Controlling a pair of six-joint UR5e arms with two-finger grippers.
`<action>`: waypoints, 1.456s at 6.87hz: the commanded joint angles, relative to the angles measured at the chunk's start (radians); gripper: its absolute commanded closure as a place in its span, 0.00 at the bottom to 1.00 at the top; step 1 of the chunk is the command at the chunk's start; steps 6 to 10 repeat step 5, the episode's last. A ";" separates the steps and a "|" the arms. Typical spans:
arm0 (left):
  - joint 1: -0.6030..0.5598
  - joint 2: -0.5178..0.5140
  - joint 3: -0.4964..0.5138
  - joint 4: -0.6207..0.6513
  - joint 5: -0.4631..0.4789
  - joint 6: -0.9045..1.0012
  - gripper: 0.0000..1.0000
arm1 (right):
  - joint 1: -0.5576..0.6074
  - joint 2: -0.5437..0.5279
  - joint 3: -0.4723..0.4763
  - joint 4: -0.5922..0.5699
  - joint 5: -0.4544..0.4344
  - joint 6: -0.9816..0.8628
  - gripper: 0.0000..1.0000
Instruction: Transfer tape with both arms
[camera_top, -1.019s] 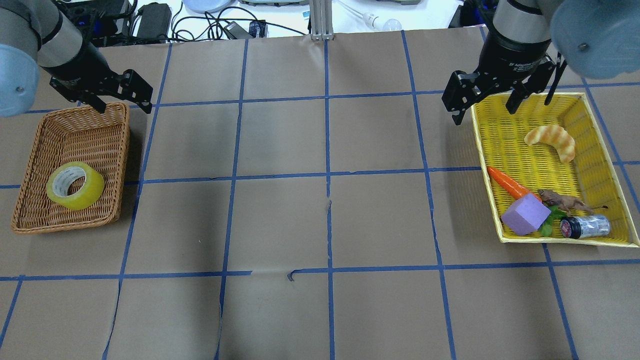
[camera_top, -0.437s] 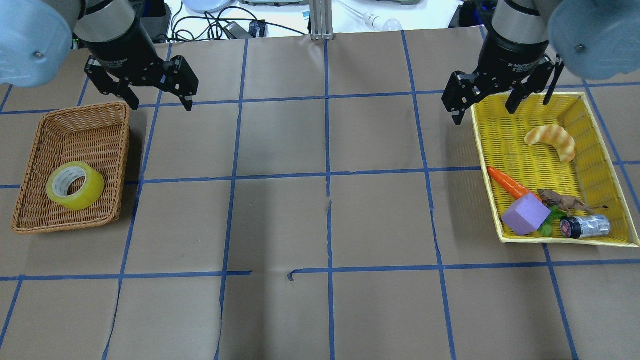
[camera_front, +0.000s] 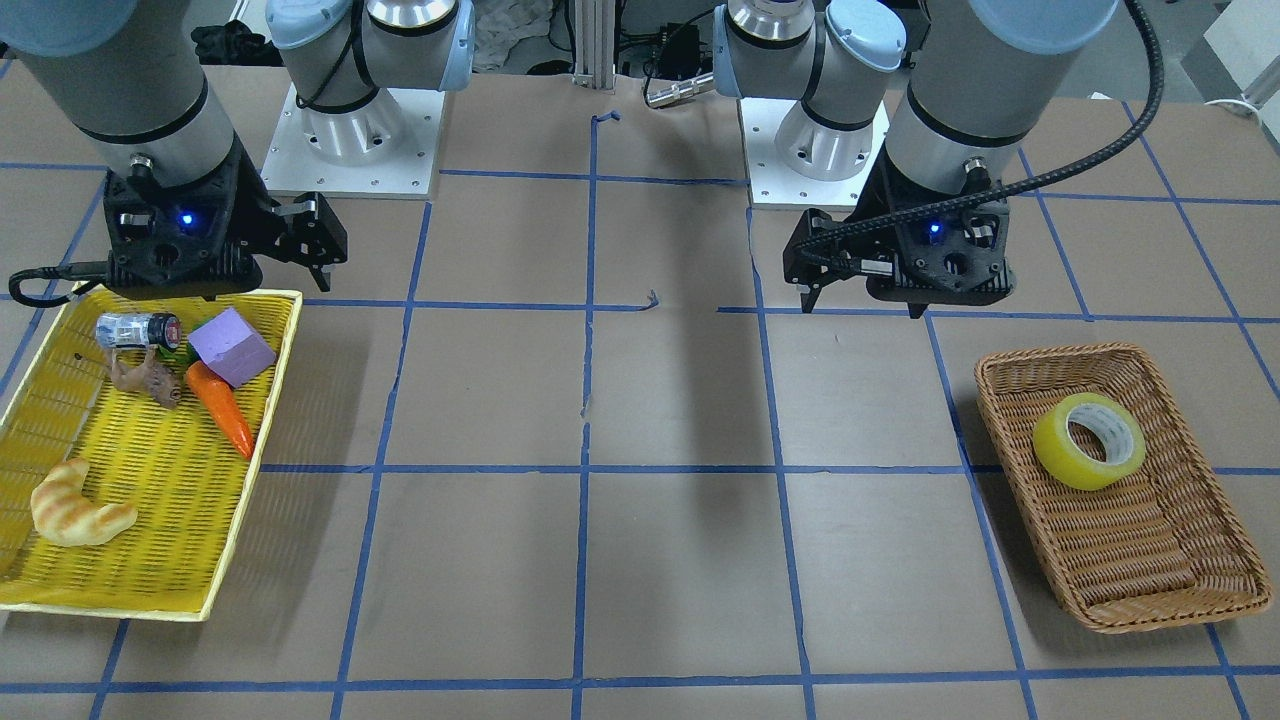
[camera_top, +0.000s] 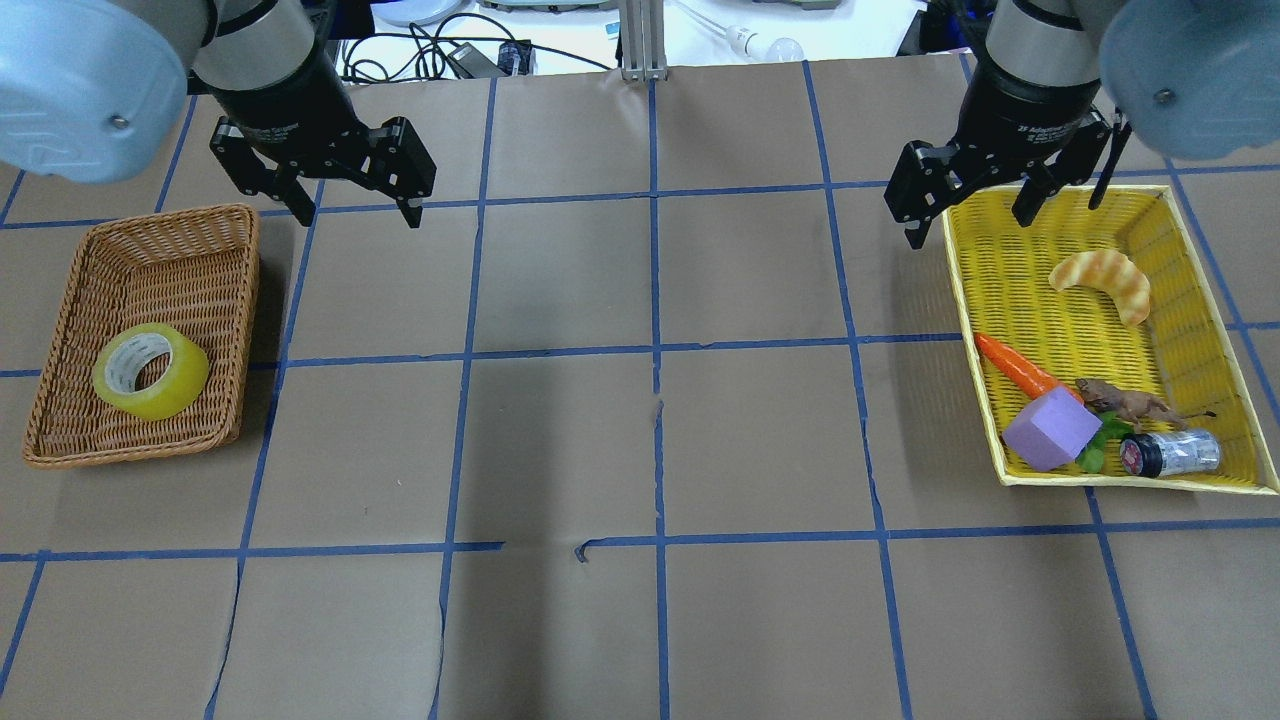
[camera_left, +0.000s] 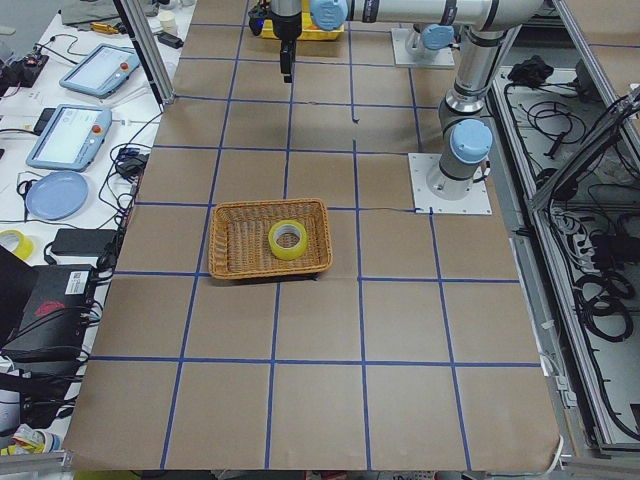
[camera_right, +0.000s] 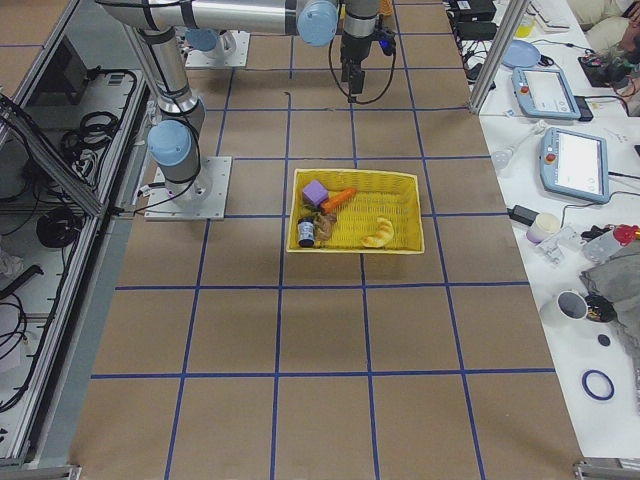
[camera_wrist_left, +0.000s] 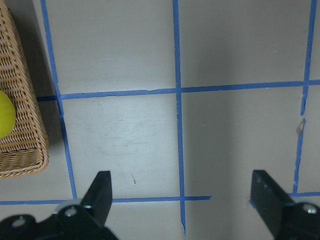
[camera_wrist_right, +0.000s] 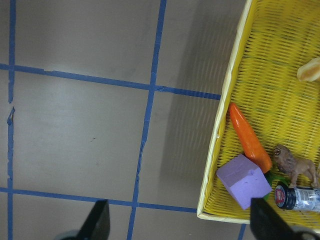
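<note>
The yellow tape roll (camera_top: 150, 372) lies in the wicker basket (camera_top: 243, 330) at the table's left, and also shows in the front view (camera_front: 1088, 441) and the exterior left view (camera_left: 288, 239). A sliver of it shows at the left wrist view's edge (camera_wrist_left: 3, 116). My left gripper (camera_top: 357, 215) is open and empty, above bare table beyond and to the right of the basket (camera_front: 860, 308) (camera_wrist_left: 182, 195). My right gripper (camera_top: 966, 230) is open and empty, over the far left corner of the yellow basket (camera_top: 968, 330) (camera_wrist_right: 181, 220).
The yellow basket (camera_front: 283, 360) holds a toy croissant (camera_top: 1103, 281), a carrot (camera_top: 1015, 366), a purple block (camera_top: 1051, 429), a toy lion (camera_top: 1125, 403) and a small jar (camera_top: 1172, 453). Cables and devices lie beyond the table's far edge.
My left gripper has moved to the right, from over the wicker basket's far corner to over the table beside it. The right arm and the tape have not moved.
</note>
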 joint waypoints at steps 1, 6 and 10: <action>-0.002 0.001 -0.004 0.000 -0.012 0.001 0.00 | 0.000 -0.001 0.004 0.004 0.005 -0.001 0.00; 0.000 -0.002 -0.008 0.008 -0.012 0.014 0.00 | 0.002 -0.001 0.005 0.004 0.006 -0.001 0.00; 0.000 -0.002 -0.008 0.008 -0.012 0.014 0.00 | 0.002 -0.001 0.005 0.004 0.006 -0.001 0.00</action>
